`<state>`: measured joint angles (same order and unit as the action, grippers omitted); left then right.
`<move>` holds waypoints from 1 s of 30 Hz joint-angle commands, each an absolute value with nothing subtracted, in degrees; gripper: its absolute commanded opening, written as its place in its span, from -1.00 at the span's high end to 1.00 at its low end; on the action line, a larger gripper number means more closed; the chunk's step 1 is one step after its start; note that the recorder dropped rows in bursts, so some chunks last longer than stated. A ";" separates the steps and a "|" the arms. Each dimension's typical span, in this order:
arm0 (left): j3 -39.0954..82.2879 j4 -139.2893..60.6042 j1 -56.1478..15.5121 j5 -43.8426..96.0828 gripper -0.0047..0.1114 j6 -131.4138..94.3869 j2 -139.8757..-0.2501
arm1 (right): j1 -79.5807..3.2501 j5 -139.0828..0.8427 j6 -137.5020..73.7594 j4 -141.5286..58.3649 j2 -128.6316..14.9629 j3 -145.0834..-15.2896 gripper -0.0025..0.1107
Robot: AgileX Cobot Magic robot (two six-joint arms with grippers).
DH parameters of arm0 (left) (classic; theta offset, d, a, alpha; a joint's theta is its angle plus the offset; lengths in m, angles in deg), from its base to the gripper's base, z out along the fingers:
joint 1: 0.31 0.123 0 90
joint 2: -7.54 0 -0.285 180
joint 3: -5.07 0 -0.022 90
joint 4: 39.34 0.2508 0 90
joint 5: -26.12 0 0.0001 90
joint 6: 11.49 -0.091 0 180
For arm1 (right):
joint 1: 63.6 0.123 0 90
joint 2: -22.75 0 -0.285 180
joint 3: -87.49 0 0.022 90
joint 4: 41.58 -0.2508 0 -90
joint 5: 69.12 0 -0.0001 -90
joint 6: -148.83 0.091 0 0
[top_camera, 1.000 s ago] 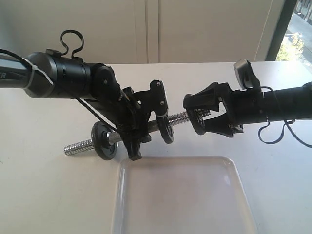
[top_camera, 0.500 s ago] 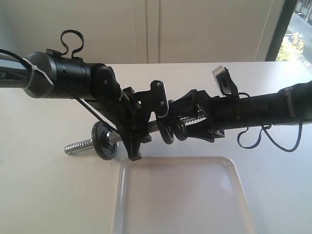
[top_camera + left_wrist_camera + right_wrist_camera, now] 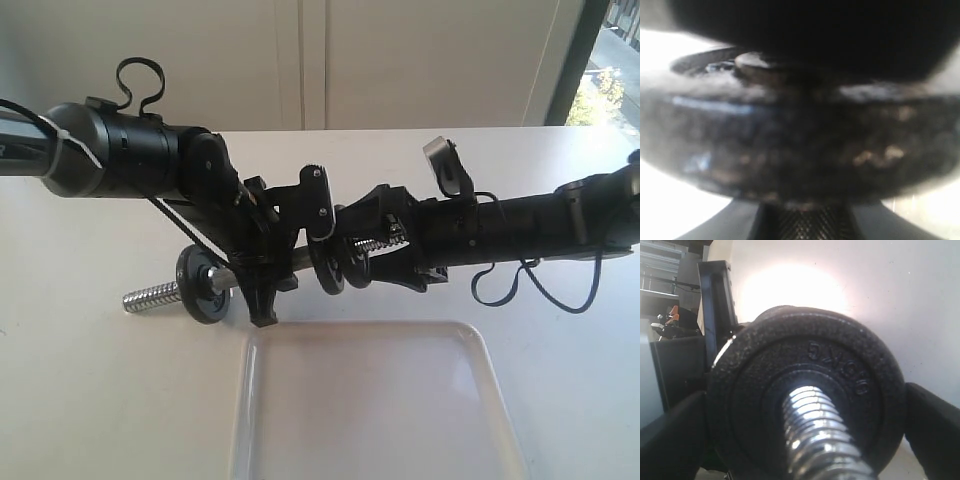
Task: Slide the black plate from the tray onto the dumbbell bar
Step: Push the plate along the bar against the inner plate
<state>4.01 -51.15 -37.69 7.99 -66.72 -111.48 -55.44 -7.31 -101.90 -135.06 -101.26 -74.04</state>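
Observation:
The dumbbell bar hangs above the table, with my left gripper shut on its plain middle. A small black disc sits on its left part and another just right of the gripper. My right gripper is shut on the black plate, which stands upright close to that inner disc. In the right wrist view the chrome threaded end passes through the hole of the black plate, with fingers on both sides. The left wrist view is a dark blur of a disc.
The white tray lies in front of the bar and holds nothing. The white table extends to both sides. A loose black cable hangs under the right arm. A wall and a window stand behind.
My right gripper moved left with the black plate, sliding it over the bar's right threaded end toward the inner disc. The left arm and bar shifted slightly left.

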 commanded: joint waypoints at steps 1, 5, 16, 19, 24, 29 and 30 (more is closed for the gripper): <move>2.20 -56.47 -38.27 16.54 0.92 -65.17 -108.18 | -53.17 0.84 -103.09 -133.34 -100.95 -73.79 0.27; 2.20 -56.47 -38.27 16.54 0.92 -65.17 -108.18 | -53.17 0.84 -103.09 -132.98 -101.04 -73.79 -0.45; 2.20 -56.47 -38.27 16.22 0.92 -65.17 -108.18 | -56.34 0.84 -103.24 -128.85 -101.04 -74.02 -0.72; 2.20 -56.47 -38.27 16.22 0.92 -65.17 -108.18 | -59.28 0.84 -103.38 -126.65 -101.04 -74.02 -0.72; 2.20 -56.47 -38.17 16.22 0.92 -65.17 -108.63 | -60.77 0.84 -103.38 -126.50 -101.04 -74.02 -0.72; 2.20 -56.47 -38.17 15.79 0.92 -65.17 -109.23 | -60.89 0.84 -102.87 -123.57 -101.04 -74.02 -0.67; 2.20 -56.47 -38.17 15.79 0.92 -65.17 -109.33 | -60.89 0.84 -102.73 -122.78 -101.04 -74.02 -0.64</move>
<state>4.01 -53.30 -37.91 10.12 -65.79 -112.74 -60.54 0.10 -102.31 -125.11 -101.47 -74.04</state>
